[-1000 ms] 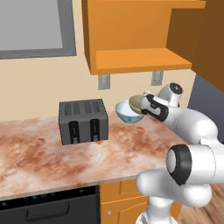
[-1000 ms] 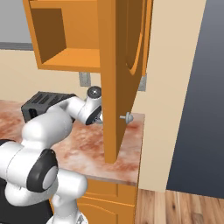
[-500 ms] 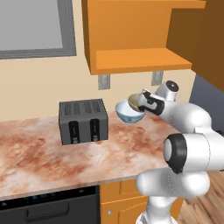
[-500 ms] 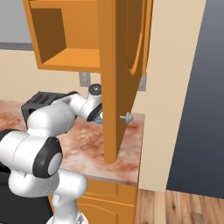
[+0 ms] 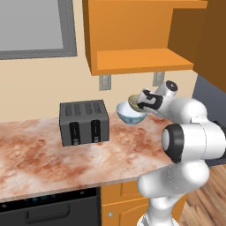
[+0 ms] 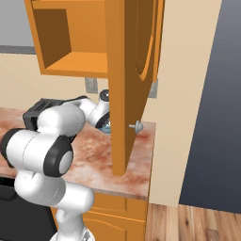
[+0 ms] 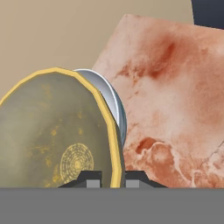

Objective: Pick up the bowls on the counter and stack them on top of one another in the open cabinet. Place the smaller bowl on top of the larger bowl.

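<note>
The claw (image 7: 110,177) is nearly closed, its two dark fingertips (image 7: 89,178) pinching the yellow rim of the small olive-tan bowl (image 7: 52,131), one tip inside the bowl and one outside. In the left base view the claw (image 5: 140,102) holds this small bowl (image 5: 133,101) tilted up off the worktop (image 5: 53,150), at the top right rim of the white-and-blue bowl (image 5: 131,113); whether the two bowls touch cannot be told. From the hand camera the pale rim of the big bowl (image 7: 114,101) peeks out just behind the small one. The big bowl sits on the marbled worktop toward its back edge, near the wall, to the right of a dark toaster (image 5: 84,122) that stands well apart from it. Above hangs the orange cabinet (image 5: 141,59), its shelf compartment open in the right base view (image 6: 75,63), with the open door (image 6: 127,84) hanging in front of the arm and hiding most of the big bowl (image 6: 106,126) there.
</note>
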Robot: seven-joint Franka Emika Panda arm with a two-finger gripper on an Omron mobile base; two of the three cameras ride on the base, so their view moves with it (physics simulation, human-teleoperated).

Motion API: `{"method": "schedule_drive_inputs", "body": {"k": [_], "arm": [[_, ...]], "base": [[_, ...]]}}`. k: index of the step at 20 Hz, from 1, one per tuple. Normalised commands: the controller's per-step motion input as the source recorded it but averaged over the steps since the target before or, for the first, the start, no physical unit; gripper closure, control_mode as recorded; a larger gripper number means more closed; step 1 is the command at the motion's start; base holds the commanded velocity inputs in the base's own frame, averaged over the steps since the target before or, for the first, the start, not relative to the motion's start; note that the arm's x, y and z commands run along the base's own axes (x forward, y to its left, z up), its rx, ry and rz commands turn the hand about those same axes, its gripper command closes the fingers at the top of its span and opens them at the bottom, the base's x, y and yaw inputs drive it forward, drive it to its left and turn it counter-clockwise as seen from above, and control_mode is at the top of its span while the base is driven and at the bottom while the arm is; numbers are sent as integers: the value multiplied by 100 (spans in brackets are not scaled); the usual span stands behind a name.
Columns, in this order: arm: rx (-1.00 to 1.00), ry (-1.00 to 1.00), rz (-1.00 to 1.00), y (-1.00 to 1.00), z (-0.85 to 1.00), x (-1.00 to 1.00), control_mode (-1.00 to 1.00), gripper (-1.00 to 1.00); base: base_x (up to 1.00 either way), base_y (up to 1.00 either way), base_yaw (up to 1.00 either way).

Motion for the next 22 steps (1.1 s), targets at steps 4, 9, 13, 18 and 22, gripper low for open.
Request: {"method": "schedule_drive_inputs", "body": {"k": [4,9,13,18,22], "arm": [[2,0,-3,2,-21,14,-100,100],[0,0,-2,3,-23,8,-100,100],[0,0,-2,5,-21,6,-100,100],[0,0,-2,5,-19,7,-100,100],[0,0,-2,2,-15,12,-100,100]], "base": [[0,0,0],[0,0,0],[0,0,0],[0,0,0],[0,0,0]]}}
